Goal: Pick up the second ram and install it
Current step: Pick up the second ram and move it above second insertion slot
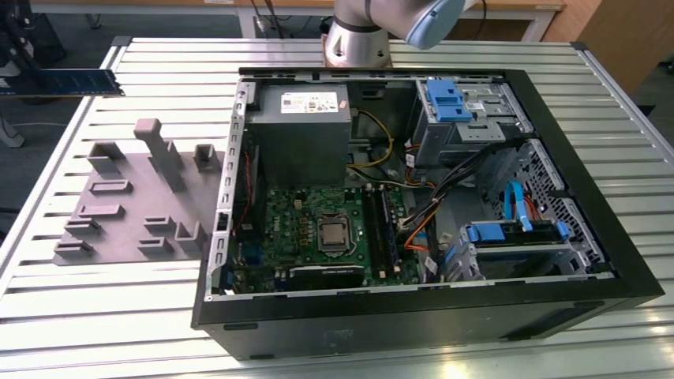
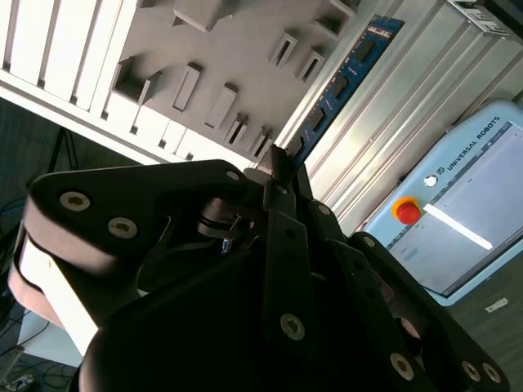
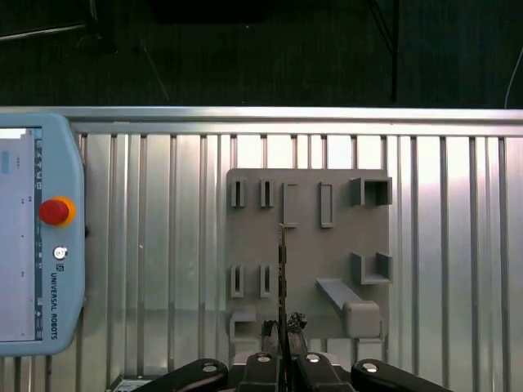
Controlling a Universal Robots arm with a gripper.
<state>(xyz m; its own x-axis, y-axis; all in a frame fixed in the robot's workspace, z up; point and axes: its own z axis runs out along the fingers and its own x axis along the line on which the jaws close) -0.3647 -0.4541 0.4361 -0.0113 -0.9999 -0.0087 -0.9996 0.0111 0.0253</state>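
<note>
hand [image 2: 280,167] clenches one end of the second ram [image 1: 63,82], at the upper left of the exterior view, well apart from the computer case [image 1: 443,312]. gripped at its tip, the stick could tilt and jam against the memory slots [image 1: 375,225].

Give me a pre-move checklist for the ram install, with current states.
1. Grip: the second ram is clamped in the jaws of the gripper. Ok.
2. Pickup clearance: the ram hangs above the gray holder without touching it. Ok.
3. Access: the computer case lies open and the motherboard is exposed. Ok.
4. Free slot: the black ram slots are in sight, but whether one is empty: cannot tell.
5. Cables lie beside the slots on the exterior view's right. Whether they clear the slots: cannot tell.
</note>
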